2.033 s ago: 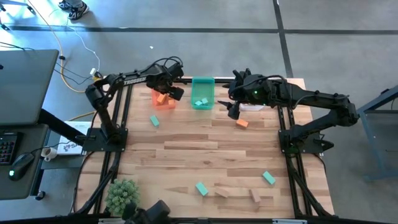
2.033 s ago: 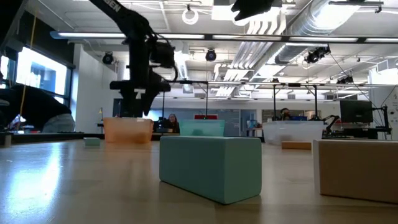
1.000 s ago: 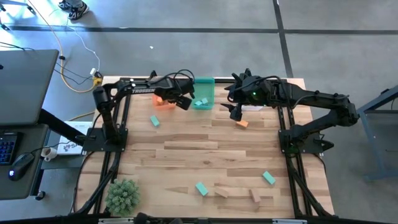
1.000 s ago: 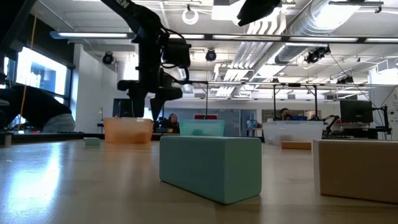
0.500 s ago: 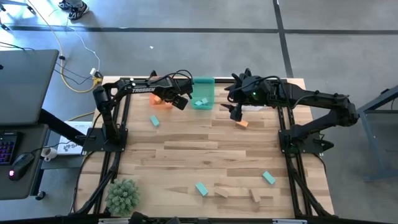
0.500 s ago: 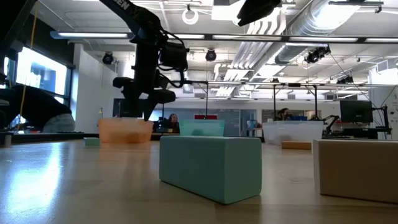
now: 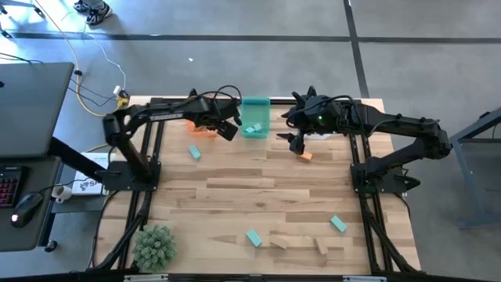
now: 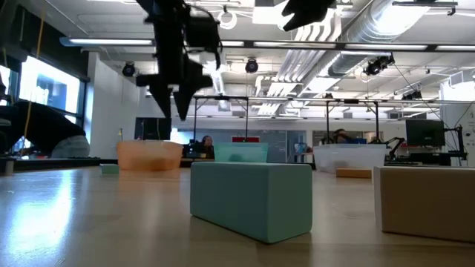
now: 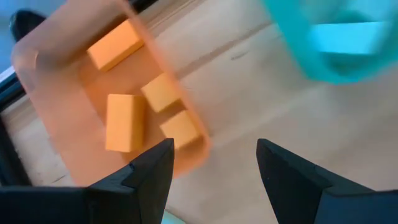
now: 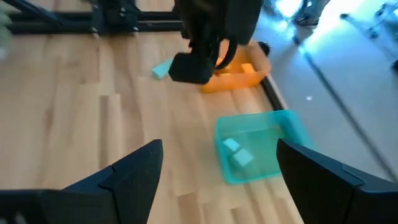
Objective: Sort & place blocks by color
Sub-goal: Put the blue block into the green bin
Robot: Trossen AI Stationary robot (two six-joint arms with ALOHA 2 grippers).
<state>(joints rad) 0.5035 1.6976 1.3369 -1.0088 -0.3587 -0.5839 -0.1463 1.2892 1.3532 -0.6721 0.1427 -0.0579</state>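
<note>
Small rectangular blocks lie scattered in the high view. An orange block [image 7: 305, 155] sits right of centre in the upper half, long axis tilted, just below the empty, wide-spread right gripper [image 7: 296, 142]. A teal block [image 7: 194, 153] lies upper left, tilted. Four orange blocks [image 9: 118, 122] rest in the orange bin [image 7: 201, 128], beside the empty, parted left gripper [image 7: 227, 128].

Four orange blocks [image 9: 126, 121] are seen lying loose inside the orange bin [image 9: 56, 143] in the left wrist view, and two teal blocks [image 10: 237, 152] lie in the green bin [image 10: 280, 134]. In the high view, one teal block [image 7: 194, 153] lies left of centre and one orange block [image 7: 305, 155] right of centre. Along the lower edge, two teal blocks [image 7: 254, 236] and two tan blocks [image 7: 279, 242] are scattered flat on the desk [image 7: 258, 196].
</note>
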